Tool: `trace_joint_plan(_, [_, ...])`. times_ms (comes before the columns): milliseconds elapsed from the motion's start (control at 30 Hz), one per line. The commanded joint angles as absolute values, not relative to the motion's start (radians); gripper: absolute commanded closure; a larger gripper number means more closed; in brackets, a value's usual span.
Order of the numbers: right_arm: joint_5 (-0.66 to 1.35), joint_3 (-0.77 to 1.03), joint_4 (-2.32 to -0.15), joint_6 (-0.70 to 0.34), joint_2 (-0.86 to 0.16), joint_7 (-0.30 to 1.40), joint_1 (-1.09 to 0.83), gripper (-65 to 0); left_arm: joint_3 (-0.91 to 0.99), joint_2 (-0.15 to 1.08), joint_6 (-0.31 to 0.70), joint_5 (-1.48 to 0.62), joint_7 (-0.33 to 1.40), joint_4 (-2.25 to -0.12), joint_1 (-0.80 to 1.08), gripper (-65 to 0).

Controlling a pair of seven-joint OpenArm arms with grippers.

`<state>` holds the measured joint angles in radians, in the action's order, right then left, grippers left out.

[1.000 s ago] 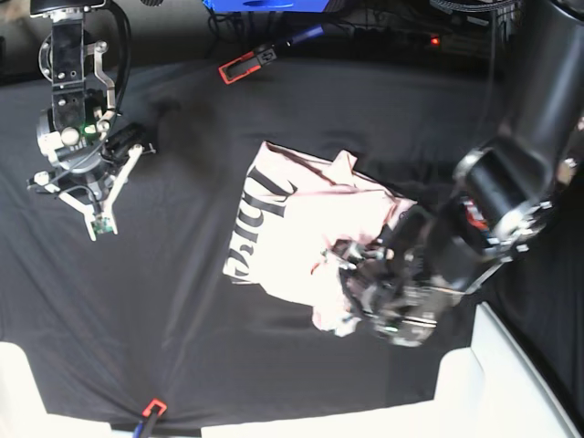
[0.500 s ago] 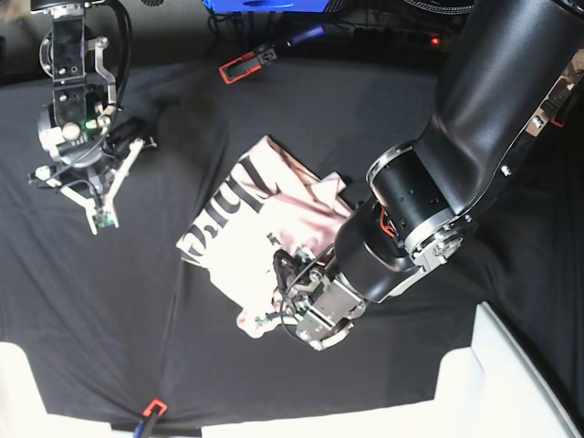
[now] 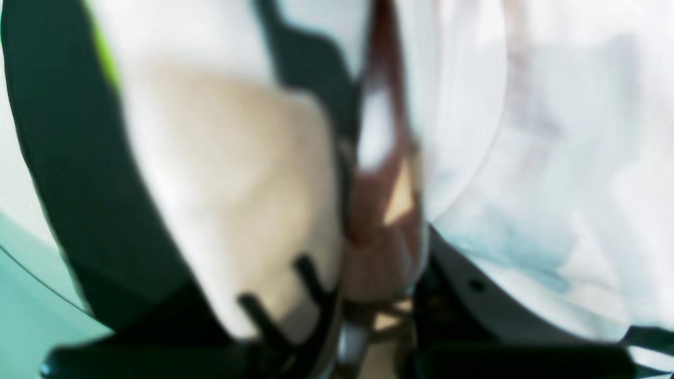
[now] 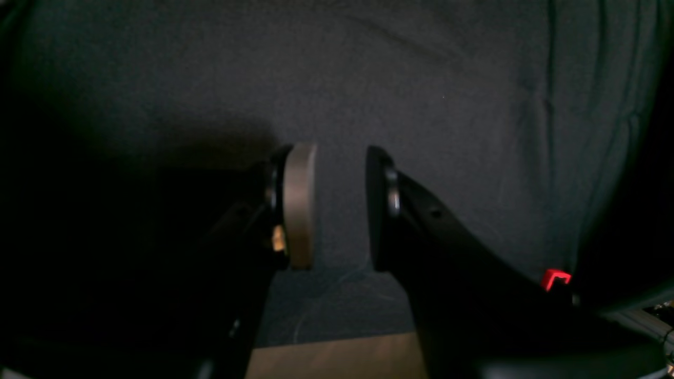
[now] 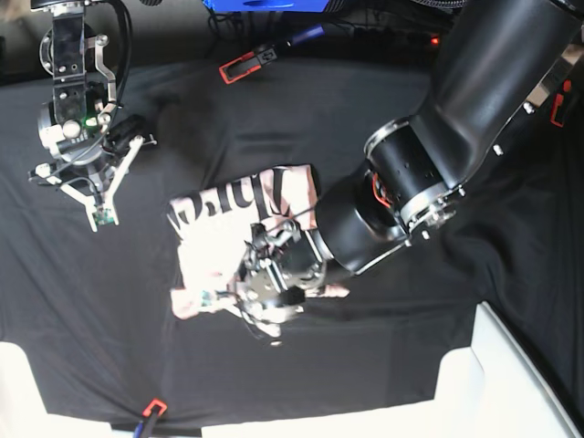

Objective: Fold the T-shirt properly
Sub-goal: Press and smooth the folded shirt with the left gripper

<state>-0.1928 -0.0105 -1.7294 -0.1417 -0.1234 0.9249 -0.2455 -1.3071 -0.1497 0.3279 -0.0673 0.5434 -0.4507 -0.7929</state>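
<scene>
T-shirt (image 5: 228,233) sits mid-table on the black table cloth (image 5: 301,119), bunched rather than flat: pale pink, black printed lettering face-up along its top edge, lower-left corner pulled out into a narrow tongue.

Left gripper (image 5: 265,297) is down on the shirt's lower edge, its arm reaching in from the base view's right and covering the right part of the garment. Left wrist view is heavily blurred, but pink fabric fills most of it and a fold is pinched between the fingers (image 3: 237,200), so the left hand is clamped narrow on the T-shirt. Can't tell from the blur how many layers are in the pinch.

Right gripper (image 5: 99,205) is at the table's upper left in the base view, well apart from the shirt, pointing down over bare cloth. Right wrist view shows its two pads (image 4: 299,205) with a clear gap between them, nothing in the gap, only black cloth behind. So: parted a little, holding nothing.

Other items: red-orange clip (image 5: 239,68) at the cloth's top edge, another red clip (image 5: 153,408) at the bottom edge near the front, both apart from the shirt. White surface (image 5: 474,392) shows at bottom right, past the cloth edge. A small red marker (image 4: 555,278) also shows in the right wrist view, low right.
</scene>
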Motion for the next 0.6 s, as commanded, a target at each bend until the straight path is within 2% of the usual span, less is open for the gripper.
trace_joint_plan(0, [-0.203, -0.007, -1.748, -0.137, -0.131, 0.911, -0.234, -15.1, -1.307, -0.157, 0.318, -0.018, 0.535, -0.475, -0.819, 0.0])
trace_joint_plan(200, [-0.203, -0.005, -1.745, -0.137, -0.133, 0.909, -0.228, -15.1, -1.299, -0.157, 0.321, 0.197, 0.535, -0.541, -0.754, 0.0])
trace_joint_plan(567, [-0.203, -0.005, -1.744, -0.137, -0.134, 0.909, -0.216, -15.1, -1.311, -0.157, 0.323, 0.209, 0.544, -0.677, -0.69, 0.0])
